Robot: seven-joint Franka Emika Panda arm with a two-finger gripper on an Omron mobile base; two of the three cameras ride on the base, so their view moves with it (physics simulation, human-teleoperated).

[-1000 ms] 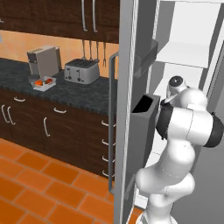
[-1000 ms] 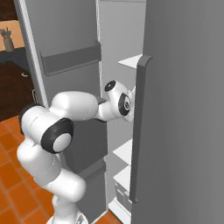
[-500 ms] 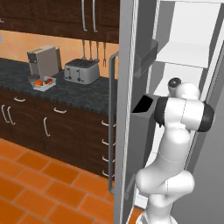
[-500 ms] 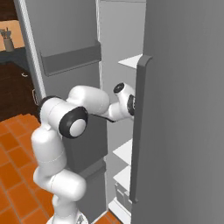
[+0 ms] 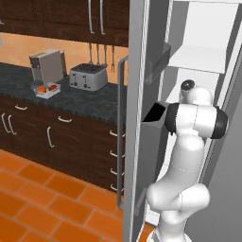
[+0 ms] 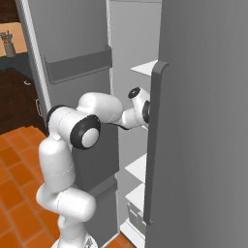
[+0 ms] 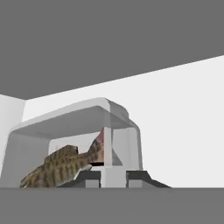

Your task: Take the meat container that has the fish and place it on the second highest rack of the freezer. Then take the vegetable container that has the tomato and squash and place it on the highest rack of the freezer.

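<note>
Fish in its clear meat container is clamped by the rim in the pincer, seen close in the hand view; its placement on a rack looks unfinished. Base views show the arm reaching into the freezer, while the vegetable container waits on the tabletop.

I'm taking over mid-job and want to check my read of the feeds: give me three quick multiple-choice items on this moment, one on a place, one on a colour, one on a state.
1. Where is the tomato and squash container?
A. on the counter by the toaster
B. on the floor
C. in a door bin

2. What colour is the floor?
A. grey
B. orange
C. white

3. The gripper is:
A. wide open, holding nothing
B. shut on the fish container
C. gripping the door handle

Key:
1 A: tomato and squash container sits beside the toaster.
2 B: floor tiles are orange.
3 B: gripper clamps the fish container rim.
</note>
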